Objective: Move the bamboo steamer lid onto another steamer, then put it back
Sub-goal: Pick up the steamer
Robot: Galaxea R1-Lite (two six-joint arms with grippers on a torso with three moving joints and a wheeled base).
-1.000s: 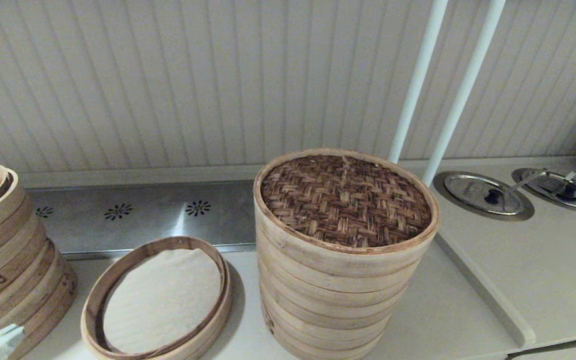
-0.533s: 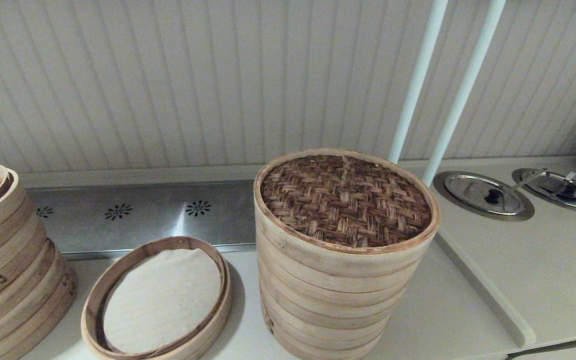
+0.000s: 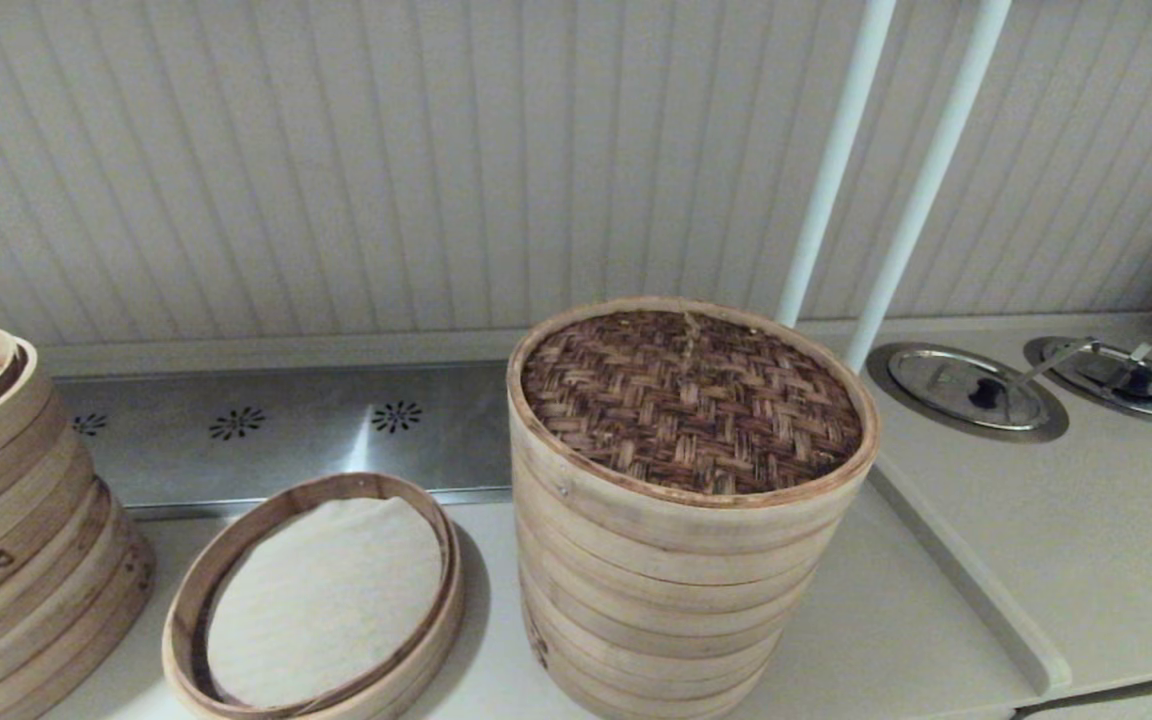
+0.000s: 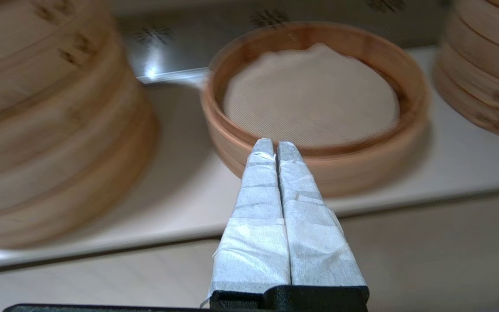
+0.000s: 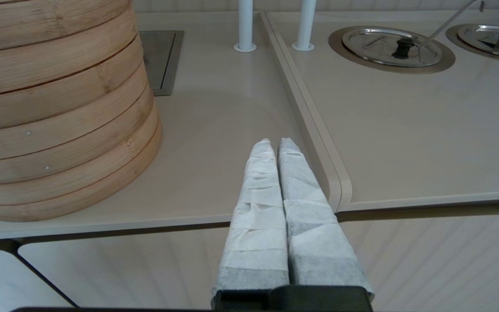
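1. Pale ribbed wall panelling at the back, beige bench (image 3: pixel 896 620) in front of it with a steel strip (image 3: pixel 286 430) along the wall, two white poles (image 3: pixel 836 160) and two inset metal lids (image 3: pixel 971 388) off to the right.
2. Bamboo steamer lid (image 3: pixel 691 400) sits flat on the tall steamer stack (image 3: pixel 656 610), mid-bench; round, so no long axis to line up.
3. Low tray with white cloth (image 3: pixel 321 600) just left of the tall stack; triangle-marked stack (image 3: pixel 6 540) at far left.
4. My left end effector (image 4: pixel 275 147) is low at the bench's front edge, facing the cloth tray, fingers pressed together, holding nothing.
5. My right end effector (image 5: pixel 274 145) is also at the front edge, just right of the tall stack's base, fingers closed, empty.
6. Lid lies up and forward from both, well above them; I judge the right arm nearer, since the stack fills the upper left of its view.
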